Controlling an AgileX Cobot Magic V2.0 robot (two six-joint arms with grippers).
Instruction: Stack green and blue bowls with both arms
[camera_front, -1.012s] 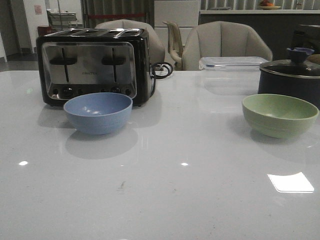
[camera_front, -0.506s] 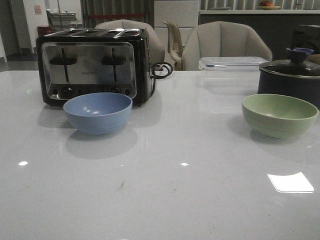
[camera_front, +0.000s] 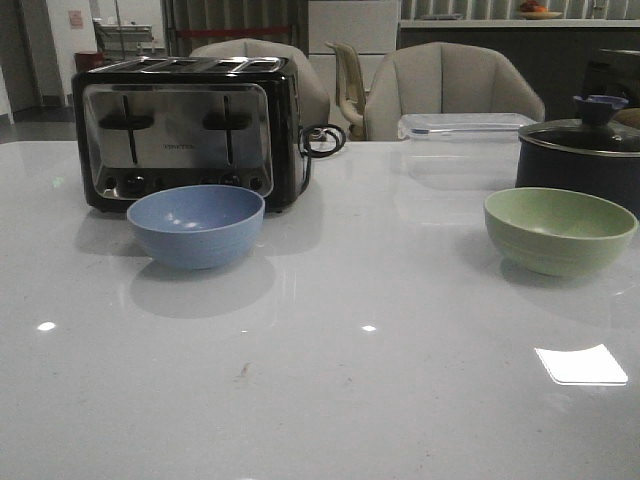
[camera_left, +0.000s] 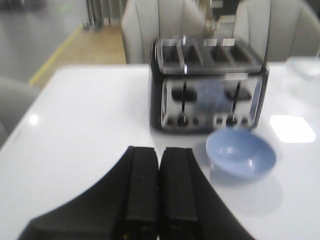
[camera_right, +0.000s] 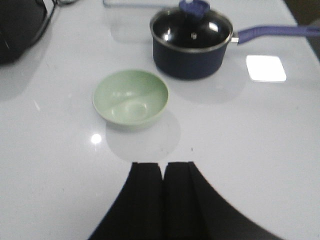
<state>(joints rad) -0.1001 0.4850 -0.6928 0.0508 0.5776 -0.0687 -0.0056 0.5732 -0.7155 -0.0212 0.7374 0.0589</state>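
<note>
The dusty blue bowl (camera_front: 196, 225) stands upright on the white table at the left, just in front of the toaster; it also shows in the left wrist view (camera_left: 240, 153). The pale green bowl (camera_front: 559, 229) stands upright at the right, in front of the dark pot; it also shows in the right wrist view (camera_right: 130, 98). My left gripper (camera_left: 159, 150) is shut and empty, above the table short of the blue bowl. My right gripper (camera_right: 163, 165) is shut and empty, short of the green bowl. Neither arm shows in the front view.
A black and chrome toaster (camera_front: 187, 128) stands behind the blue bowl. A dark lidded pot (camera_front: 580, 155) with a blue handle (camera_right: 277, 32) stands behind the green bowl. A clear lidded container (camera_front: 465, 127) lies at the back. Chairs stand beyond the table's far edge.
</note>
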